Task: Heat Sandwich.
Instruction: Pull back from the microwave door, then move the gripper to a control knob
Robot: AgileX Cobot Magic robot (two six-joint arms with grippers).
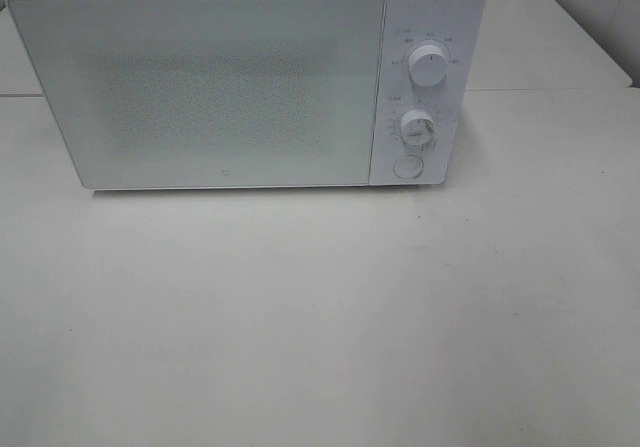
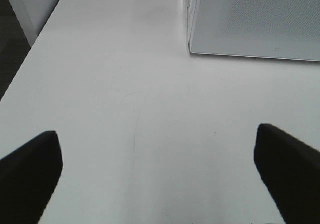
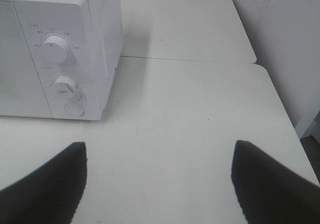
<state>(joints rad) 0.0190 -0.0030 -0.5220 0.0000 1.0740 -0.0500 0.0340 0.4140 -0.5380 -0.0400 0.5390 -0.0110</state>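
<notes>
1. The left tool (image 2: 159,176) hangs over the white tabletop (image 1: 320,317), its dark fingers (image 2: 30,176) spread wide with nothing between them.
2. The right tool (image 3: 160,184) is also spread and empty above the tabletop, near the microwave's control side.
3. Farther back, the white microwave (image 1: 230,87) sits on the tabletop with its door (image 1: 200,87) closed. On its right panel are an upper knob (image 1: 428,64), a lower knob (image 1: 418,127) and a round button (image 1: 407,167).
4. Where the sandwich is cannot be told; the frosted door hides the inside.

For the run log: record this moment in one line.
microwave door shut | sandwich not in view | left gripper open, empty, above table | right gripper open, empty, above table
</notes>
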